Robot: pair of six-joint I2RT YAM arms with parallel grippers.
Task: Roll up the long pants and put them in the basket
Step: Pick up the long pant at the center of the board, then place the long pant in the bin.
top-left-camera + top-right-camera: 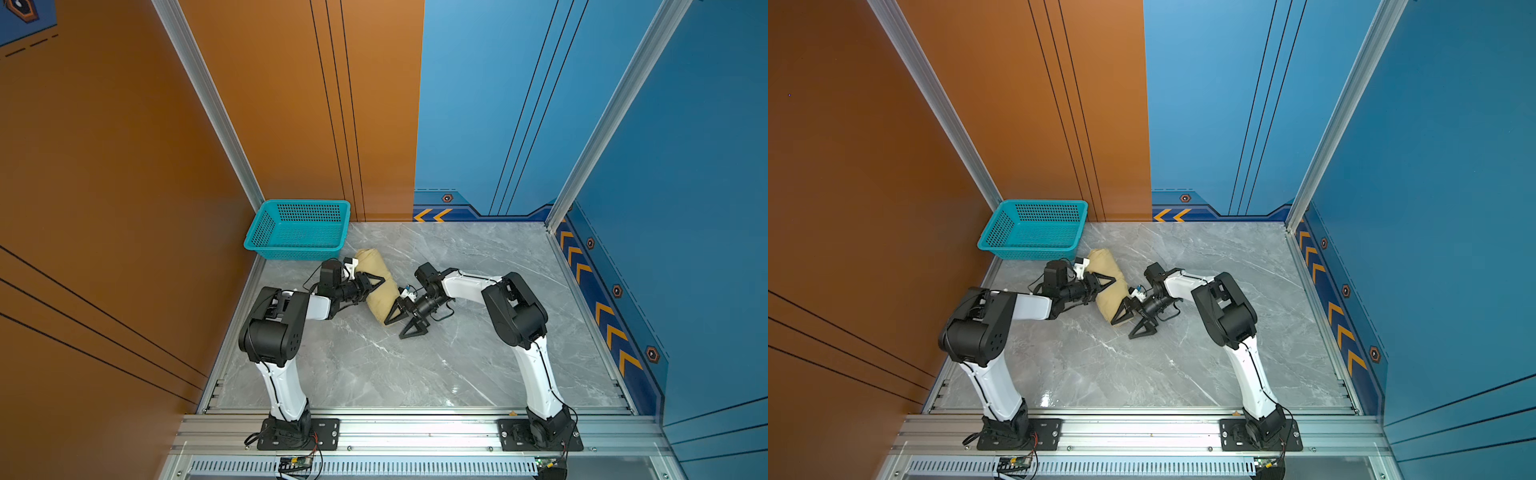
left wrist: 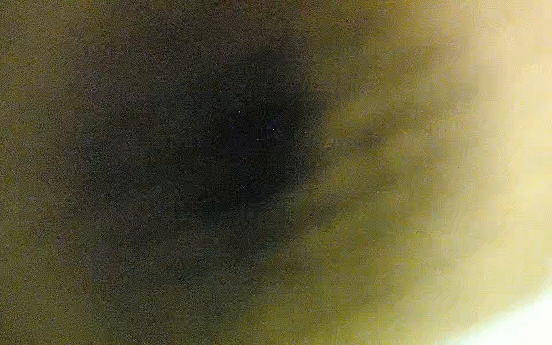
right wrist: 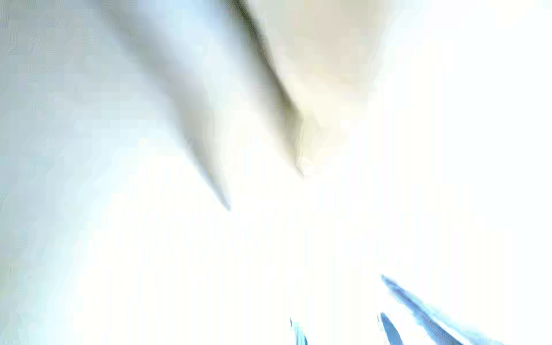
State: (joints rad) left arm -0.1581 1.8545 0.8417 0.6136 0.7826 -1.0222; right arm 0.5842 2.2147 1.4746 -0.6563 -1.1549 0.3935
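The long pants (image 1: 382, 300) lie rolled into a stubby tan bundle left of centre in both top views. The bundle is held over the grey marble bench (image 1: 415, 365), slanting from just below the lower right corner of the teal basket (image 1: 262, 228) down toward the middle of the frame. The basket stands at the bench's far left corner, close to the roll's upper end but apart from it. The left fingers (image 1: 368, 279) reach in from the left and clasp the roll's upper half. One lies across the top of the cloth, while its mate is mostly hidden under the wrist. The left wrist view is filled by blurred tan cloth (image 2: 448, 149) pressed close to the lens, with a dark patch at its middle. The right fingers (image 1: 417, 329) come in from the right and stand spread wide. The upper one lies against the roll's lower end and the lower one sits over bare bench, clear of the cloth. The right wrist view is washed out and too blurred to read.
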